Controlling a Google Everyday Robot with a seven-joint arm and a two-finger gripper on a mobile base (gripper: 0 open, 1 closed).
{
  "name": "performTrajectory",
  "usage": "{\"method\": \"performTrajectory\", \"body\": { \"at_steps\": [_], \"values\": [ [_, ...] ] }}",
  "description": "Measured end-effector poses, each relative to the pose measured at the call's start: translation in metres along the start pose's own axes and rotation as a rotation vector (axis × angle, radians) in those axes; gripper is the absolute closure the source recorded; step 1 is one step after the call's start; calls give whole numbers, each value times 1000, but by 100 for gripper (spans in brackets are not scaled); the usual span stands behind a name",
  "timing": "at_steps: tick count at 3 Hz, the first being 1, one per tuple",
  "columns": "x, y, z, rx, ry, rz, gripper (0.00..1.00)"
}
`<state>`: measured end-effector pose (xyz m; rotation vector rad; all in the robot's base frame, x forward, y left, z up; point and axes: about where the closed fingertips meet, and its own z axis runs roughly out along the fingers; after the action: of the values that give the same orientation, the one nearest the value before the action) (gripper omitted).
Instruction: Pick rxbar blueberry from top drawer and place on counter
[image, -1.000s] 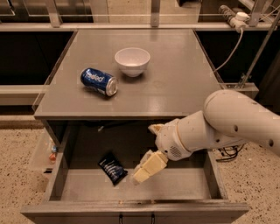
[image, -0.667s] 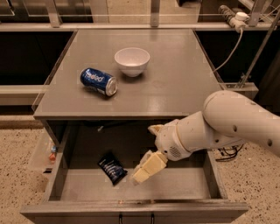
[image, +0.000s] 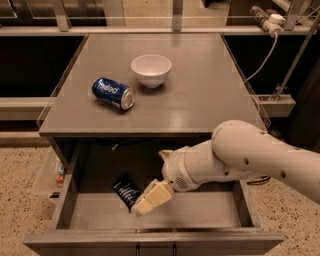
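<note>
The hand (image: 144, 202) is down inside the open drawer (image: 200, 212), tipped toward the drawer floor. The hand is spread wide open. Just beside its tip, the dark snack bar (image: 123, 187) lies flat on the drawer floor. Behind the hand is the big white arm (image: 250, 155). Far above the hand is the grey surface (image: 200, 105), with a blue can (image: 113, 93) on its side near a white bowl (image: 151, 70)

Gripper (image: 148, 201) in top drawer (image: 200, 211), just beside rxbar blueberry (image: 124, 187).
</note>
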<state>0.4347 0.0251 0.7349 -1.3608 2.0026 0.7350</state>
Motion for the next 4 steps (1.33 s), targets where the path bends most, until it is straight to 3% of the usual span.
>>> {"method": "performTrajectory", "body": {
  "at_steps": [1, 3, 4],
  "values": [
    [-5, 4, 47, 4, 0, -9, 0],
    [-3, 1, 68, 3, 4, 12, 0],
    [-4, -18, 109, 35, -3, 22, 0]
  ]
}}
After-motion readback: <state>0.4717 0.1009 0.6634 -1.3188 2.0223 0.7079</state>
